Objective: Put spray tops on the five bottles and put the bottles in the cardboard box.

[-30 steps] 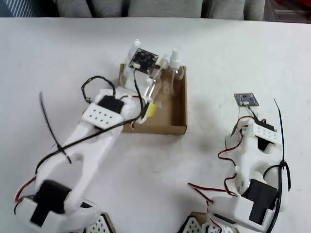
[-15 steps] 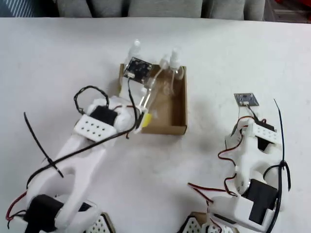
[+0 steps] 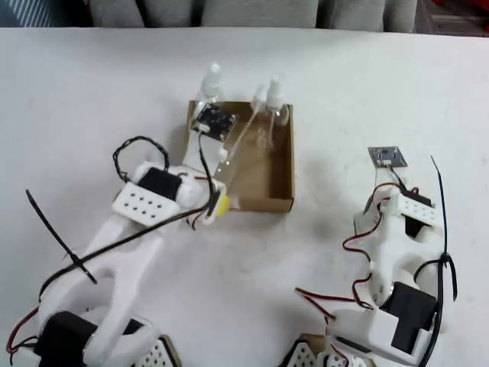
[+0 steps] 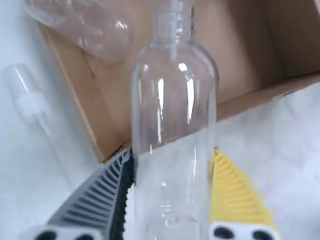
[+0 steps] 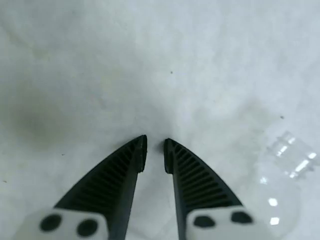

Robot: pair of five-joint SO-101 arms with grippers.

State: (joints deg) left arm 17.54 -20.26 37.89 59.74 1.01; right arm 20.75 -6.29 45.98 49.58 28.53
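Observation:
My left gripper (image 4: 172,160) is shut on a clear bottle (image 4: 172,115), gripped between a grey finger and a yellow finger. Its threaded neck points over the cardboard box (image 4: 75,90), and I see no spray top on it. In the high view this gripper (image 3: 219,189) sits at the box's (image 3: 283,202) front-left corner with the bottle (image 3: 231,153) slanting over the box. A loose spray top (image 4: 31,102) lies on the table beside the box wall. Bottles with spray tops (image 3: 271,95) stand at the box's back. My right gripper (image 5: 154,147) is shut and holds nothing.
Another clear bottle (image 4: 85,25) lies inside the box. A clear plastic piece (image 5: 282,190) rests on the table near my right gripper. The right arm (image 3: 401,222) sits folded at the table's right side, with white table between it and the box.
The left arm has drawn back toward the front left, carrying the clear bottle a little way to the box's front-left corner. The right arm has kept still.

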